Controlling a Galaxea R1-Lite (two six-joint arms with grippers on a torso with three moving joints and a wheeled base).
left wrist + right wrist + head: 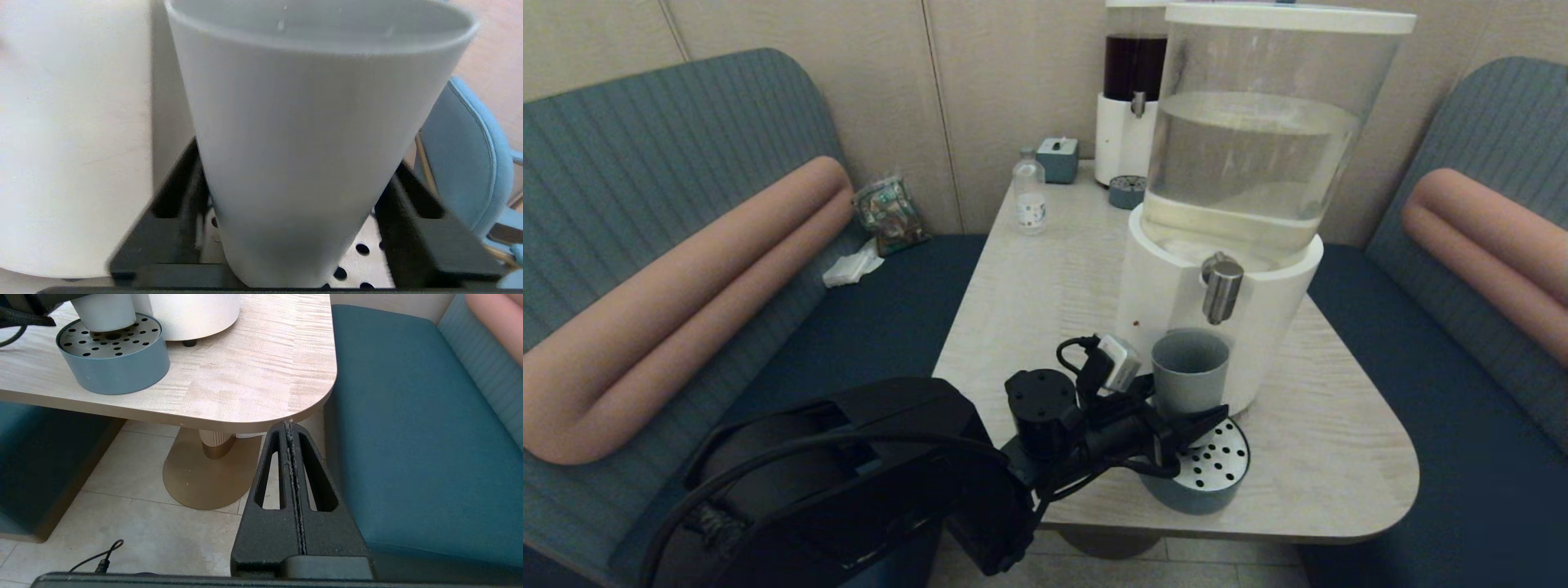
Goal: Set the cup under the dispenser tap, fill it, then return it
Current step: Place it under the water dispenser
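One cup (1189, 369), clasped upright in the left gripper (1186, 425), stands lower centre, just below-left of the dispenser tap (1223, 287).

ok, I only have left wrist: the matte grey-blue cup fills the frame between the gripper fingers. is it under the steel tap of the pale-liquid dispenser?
Observer: Head view: the short brushed-steel tap hangs above the grey-blue cup held by the left gripper. It seems to be over the right part of the rim, not centred.
Operator: cup down on the tray?
Observer: Right wrist view: yes, it stands on the round perforated drip tray.
Operator: right arm?
Observer: The right gripper is shut, parked low off the corner of the pale wooden table.
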